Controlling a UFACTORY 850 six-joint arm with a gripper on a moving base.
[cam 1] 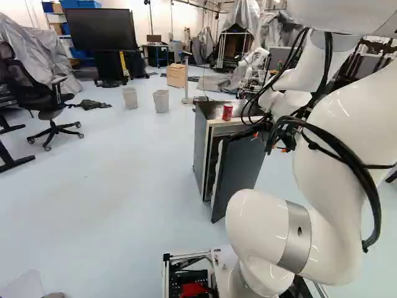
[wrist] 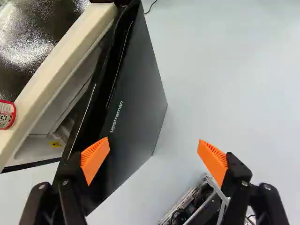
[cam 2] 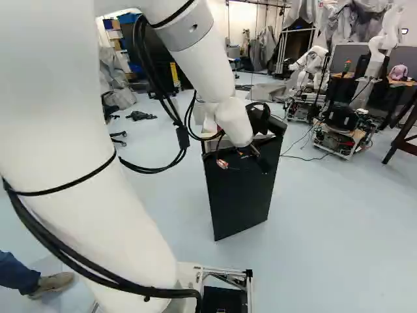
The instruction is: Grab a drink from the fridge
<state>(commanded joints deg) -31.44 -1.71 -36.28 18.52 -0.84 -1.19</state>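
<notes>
Pincer [wrist: 153,139] spread wide, nothing gripped: we see one finger over the near part of the fridge door [wrist: 138,89] and the other well out over the floor [wrist: 243,89]. Whether the first one touches the door, we cannot tell. The door stands ajar from the fridge [cam 1: 201,146], and we judge that the step in hand is swinging it wider. Through the gap we make out pale inner walls but no drink we can be sure of. The one drink we can see is a red can [cam 1: 227,112], upright on top of the fridge, near its front rim.

We expect the can to be light if empty, with some heft if full, smooth and slippery if chilled. Its thin wall should dent under a hard squeeze, so we want both pads level around the middle of its body, closing gently, then a straight lift. A knock could roll it off the rim. The door looks stiff and should swing on its hinge; we do best to work at its free edge, pulling slowly.
</notes>
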